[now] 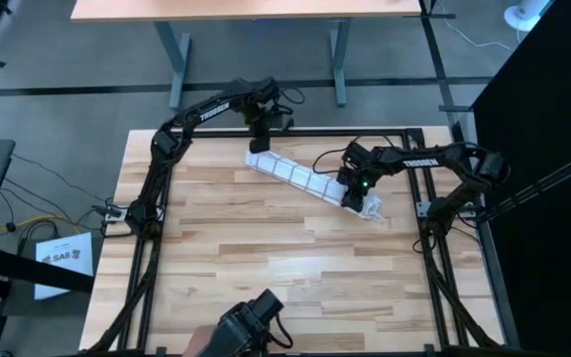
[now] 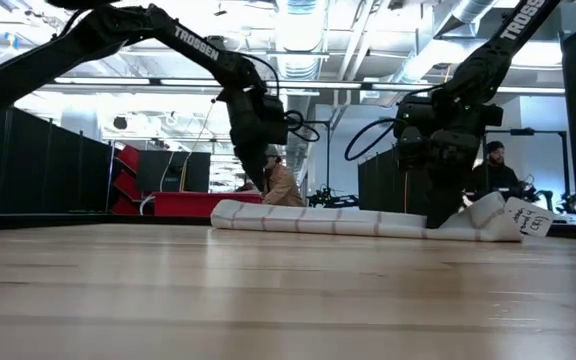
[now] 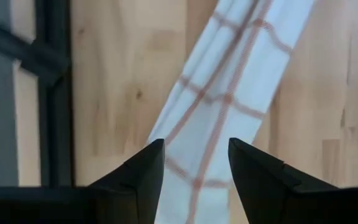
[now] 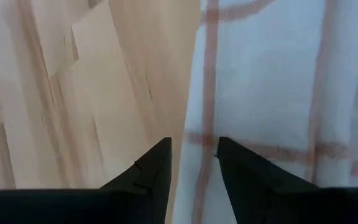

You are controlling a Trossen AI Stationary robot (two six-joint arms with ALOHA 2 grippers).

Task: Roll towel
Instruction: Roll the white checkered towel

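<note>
One towel [image 1: 310, 181], white with thin grid lines, lies on the table [image 1: 266, 268] as a long narrow band, already folded or rolled lengthwise, running from about 11 o'clock to about 2 o'clock of the table's centre, close to the far edge. Left claw [image 1: 257, 146] stands over the band's 11 o'clock end; its wrist view shows the fingers parted with cloth between and beneath them, not pinched. Right claw [image 1: 350, 190] stands over the 2 o'clock end; its fingers are likewise apart, astride the cloth's edge, nothing gripped. In the low view a small white tag [image 2: 528, 220] sticks up at that same end, where the cloth is bunched. Judgement: the cloth is thin, light and limp; it will sag, slip and unfold if lifted by one layer only, so hold should be taken at the short ends, pinching all layers together, one claw per end. Not fragile. Count: one towel, two arms, two claws. A printed paper sheet [image 1: 62, 255] lies off the table at 9 o'clock. Two people are visible in the room beyond
</note>
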